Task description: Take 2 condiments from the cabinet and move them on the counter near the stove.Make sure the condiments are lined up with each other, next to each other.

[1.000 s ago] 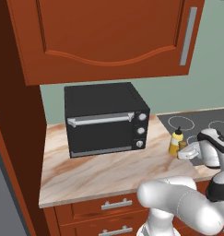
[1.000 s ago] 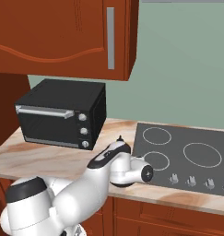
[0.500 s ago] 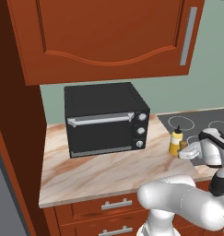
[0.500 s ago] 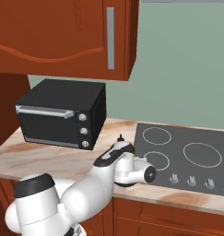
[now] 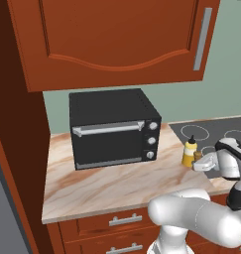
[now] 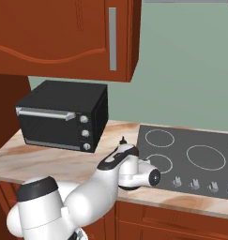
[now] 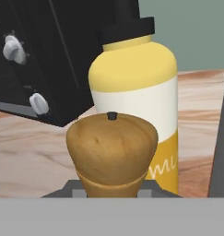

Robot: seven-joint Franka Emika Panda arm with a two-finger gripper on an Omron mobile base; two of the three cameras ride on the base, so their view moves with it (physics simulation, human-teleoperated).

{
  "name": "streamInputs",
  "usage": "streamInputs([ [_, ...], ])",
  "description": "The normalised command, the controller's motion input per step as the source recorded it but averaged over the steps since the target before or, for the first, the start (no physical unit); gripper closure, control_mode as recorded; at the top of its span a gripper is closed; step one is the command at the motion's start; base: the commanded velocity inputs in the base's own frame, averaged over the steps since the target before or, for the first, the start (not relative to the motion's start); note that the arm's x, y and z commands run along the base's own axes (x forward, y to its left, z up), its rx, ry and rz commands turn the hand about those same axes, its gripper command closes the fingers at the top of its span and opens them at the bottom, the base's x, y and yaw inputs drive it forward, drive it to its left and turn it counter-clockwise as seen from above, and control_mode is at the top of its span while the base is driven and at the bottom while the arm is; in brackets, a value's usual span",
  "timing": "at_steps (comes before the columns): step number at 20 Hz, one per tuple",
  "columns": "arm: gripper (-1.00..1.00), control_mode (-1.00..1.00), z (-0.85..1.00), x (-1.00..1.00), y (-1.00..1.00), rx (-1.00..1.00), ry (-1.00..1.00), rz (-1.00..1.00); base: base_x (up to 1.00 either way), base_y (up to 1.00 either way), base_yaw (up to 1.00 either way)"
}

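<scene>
Over the last second the arm has shifted only slightly: the claw [image 7: 112, 191] stays closed on the wooden shaker [image 7: 112, 152], just beside the yellow bottle [image 7: 140, 106] on the worktop [image 5: 112, 184], so placement looks nearly complete.

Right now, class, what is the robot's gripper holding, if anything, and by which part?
The gripper is shut on the wooden pepper shaker, with its fingers at the shaker's lower body, under the rounded top. The yellow squeeze bottle stands free just behind it.

shaker [image 7: 112, 154]: matt wood | squeeze bottle [image 7: 136, 87]: smooth plastic | counter [image 5: 107, 186]: polished marble
</scene>
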Motion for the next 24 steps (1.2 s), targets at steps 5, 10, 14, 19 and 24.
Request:
streamInputs([
  [5,1.00,-1.00,0.00,0.00,0.00,0.00,0.00,0.00,0.00,0.00,0.00],
  [10,-1.00,-1.00,0.00,0.00,0.00,0.00,0.00,0.00,0.00,0.00,0.00],
  [14,-1.00,-1.00,0.00,0.00,0.00,0.00,-0.02,0.00,0.00,0.00,0.00],
  [19,-1.00,-1.00,0.00,-0.06,0.00,0.00,-0.11,0.00,0.00,0.00,0.00],
  [24,-1.00,-1.00,0.00,-0.27,0.00,0.00,-0.10,0.00,0.00,0.00,0.00],
])
